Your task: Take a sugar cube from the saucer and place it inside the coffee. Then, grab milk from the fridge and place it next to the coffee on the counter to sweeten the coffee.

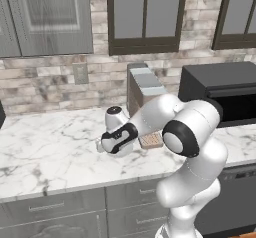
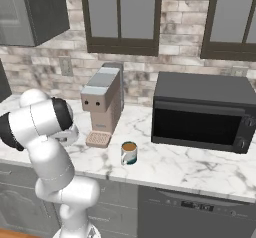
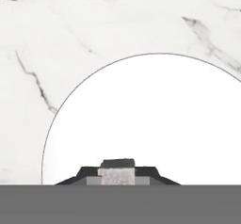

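1. In the hand view, the two small dark finger tips of the gripper (image 3: 116, 173) are drawn in close against either side of the tiny pale greyish-white sugar cube (image 3: 116, 176) — clamped on it, with no gap showing between pad and cube.
2. The cube sits low over the small round flat pale white saucer (image 3: 141, 115), near its middle; whether it is lifted clear of the plate or touching it, I cannot tell.
3. The saucer lies on the white marble counter with grey veins (image 3: 56, 35), which shows around its rim on the upper and left sides of that view.
4. In the left base view, the white arm with dark joints bends down toward the counter (image 1: 50, 152), its hand (image 1: 119, 138) low over the top just left of the tall beige-and-grey coffee machine (image 1: 142, 89).
5. In the right base view, the small white-and-teal mug of brown coffee (image 2: 129, 152) stands on the counter (image 2: 190, 167), just right of the coffee machine's (image 2: 103, 104) drip tray (image 2: 97, 139) and in front of the black microwave (image 2: 202, 112) — handle turned to the left.
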